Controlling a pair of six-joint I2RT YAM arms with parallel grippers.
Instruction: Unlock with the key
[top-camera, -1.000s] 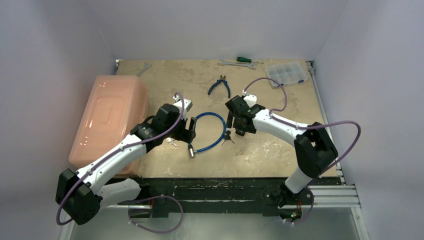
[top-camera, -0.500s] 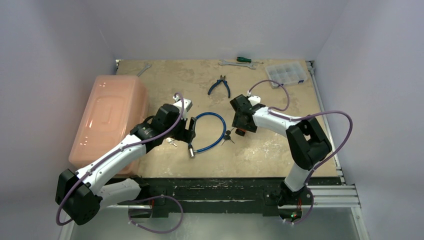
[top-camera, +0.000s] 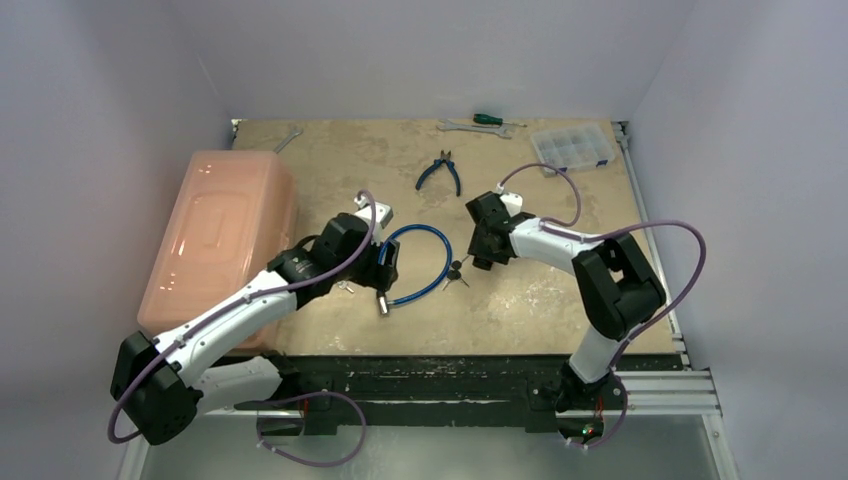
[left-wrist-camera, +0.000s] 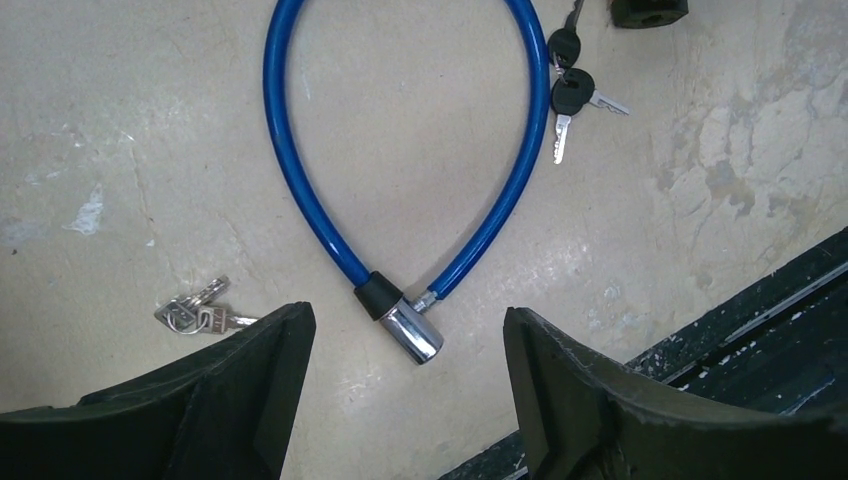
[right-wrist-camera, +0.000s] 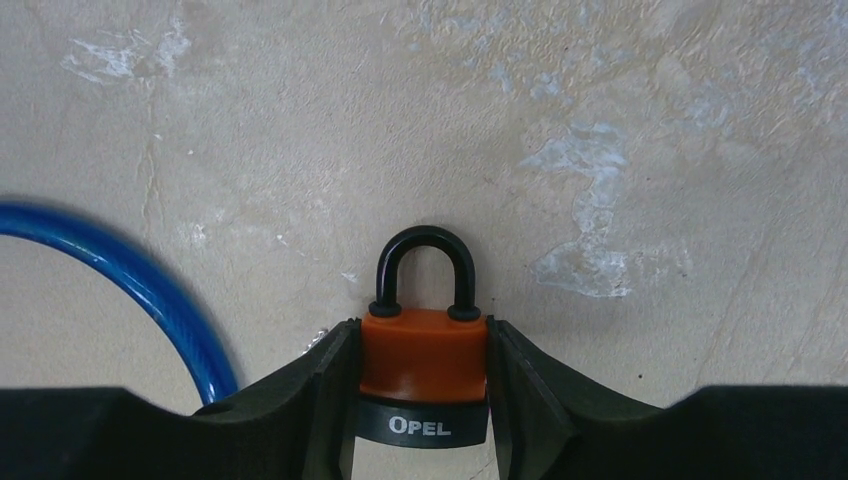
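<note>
**Get a key for the padlock**

The right gripper (right-wrist-camera: 424, 342) has the padlock (right-wrist-camera: 424, 372) squeezed between its two fingers. The jaws are open only as wide as the orange body, with one finger on each side. The black loop on top is shut. It pokes out in front, low over the table (right-wrist-camera: 650, 120).

The left gripper (left-wrist-camera: 405, 320) is wide open and holds nothing. It hangs over the shiny end of the blue cable lock (left-wrist-camera: 290, 170), which lies flat on the table. The silver keys (left-wrist-camera: 195, 315) lie just beside one of its fingers. The black keys (left-wrist-camera: 572, 85) lie farther off, touching the far side of the cable loop.

I think the job now is to pick up a key. I cannot tell which bunch fits the padlock.

To do it well, the left gripper should:
- go down over one bunch with a finger on each side
- pinch the key by its head, so the long part sticks out
- not bump the cable

The right gripper should hold the padlock tight and turn the keyhole toward the key. The keyhole is hidden here.
</note>
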